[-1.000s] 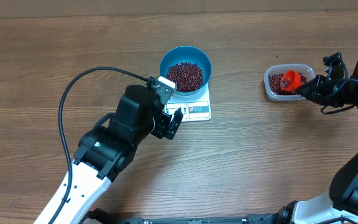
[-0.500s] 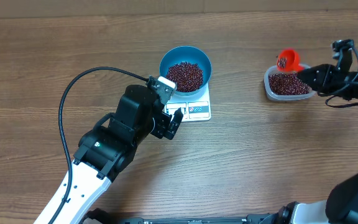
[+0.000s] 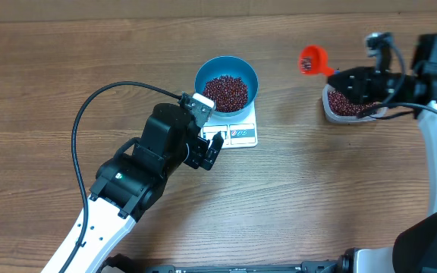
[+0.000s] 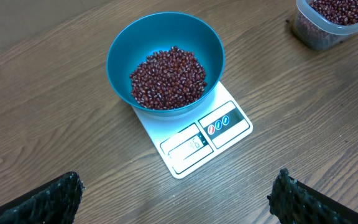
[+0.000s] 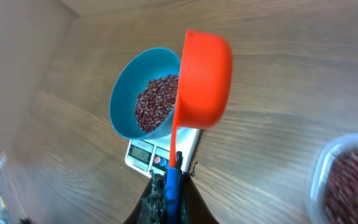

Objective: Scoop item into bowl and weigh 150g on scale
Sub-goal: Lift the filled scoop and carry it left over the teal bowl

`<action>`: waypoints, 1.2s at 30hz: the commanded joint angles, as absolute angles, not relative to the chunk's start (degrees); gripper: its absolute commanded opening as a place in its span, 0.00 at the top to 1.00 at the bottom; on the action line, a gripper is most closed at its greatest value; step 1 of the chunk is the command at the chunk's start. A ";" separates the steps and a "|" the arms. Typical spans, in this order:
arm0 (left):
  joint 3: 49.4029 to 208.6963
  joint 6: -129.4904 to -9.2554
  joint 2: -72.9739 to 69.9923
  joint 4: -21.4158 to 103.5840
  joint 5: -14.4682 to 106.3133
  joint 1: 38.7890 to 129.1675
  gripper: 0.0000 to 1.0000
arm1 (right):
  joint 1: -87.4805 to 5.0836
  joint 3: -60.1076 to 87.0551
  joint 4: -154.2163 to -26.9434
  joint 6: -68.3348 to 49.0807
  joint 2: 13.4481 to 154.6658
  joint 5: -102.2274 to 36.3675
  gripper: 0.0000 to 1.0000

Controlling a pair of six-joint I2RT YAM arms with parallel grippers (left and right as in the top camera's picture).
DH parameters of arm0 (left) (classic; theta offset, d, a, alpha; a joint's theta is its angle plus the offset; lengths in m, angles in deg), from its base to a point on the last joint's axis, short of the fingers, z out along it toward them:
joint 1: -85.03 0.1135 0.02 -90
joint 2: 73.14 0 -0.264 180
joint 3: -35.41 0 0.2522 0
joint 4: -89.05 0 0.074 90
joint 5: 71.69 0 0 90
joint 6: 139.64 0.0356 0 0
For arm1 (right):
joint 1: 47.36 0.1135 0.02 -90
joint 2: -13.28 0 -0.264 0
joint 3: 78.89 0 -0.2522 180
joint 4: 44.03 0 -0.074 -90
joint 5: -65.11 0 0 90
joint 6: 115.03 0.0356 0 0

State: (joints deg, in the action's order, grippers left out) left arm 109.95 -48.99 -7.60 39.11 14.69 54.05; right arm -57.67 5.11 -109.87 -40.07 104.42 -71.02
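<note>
Two end effectors: the right end effector (image 5: pixel 168 183) clenches the handle of an orange scoop (image 5: pixel 207 71), raised between the clear tub (image 4: pixel 328 28) and light blue bowl (image 4: pixel 120 53); the left end effector (image 3: pixel 211 145) gapes empty near the scale (image 4: pixel 219 121). Beans (image 4: pixel 168 78) heap in the bowl atop it

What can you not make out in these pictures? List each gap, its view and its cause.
Reading on the scale: digits too small in the left wrist view; overhead, the left arm partly covers the display.
Load in the orange scoop: right wrist view shows only its underside; overhead, beans show in it but are too small to count.
Fill of the tub: cut by the frame edge in both wrist views; overhead, the right arm partly covers it.
</note>
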 commanded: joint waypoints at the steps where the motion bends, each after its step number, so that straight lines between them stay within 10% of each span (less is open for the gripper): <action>1: 109.75 -47.90 -7.51 39.13 14.78 54.26 0.00 | -52.79 3.61 -108.10 -40.42 103.28 -65.68 0.96; 36: 109.75 -47.90 -7.51 39.15 14.78 54.26 0.00 | -31.83 3.71 -98.61 -53.10 106.51 -46.62 0.96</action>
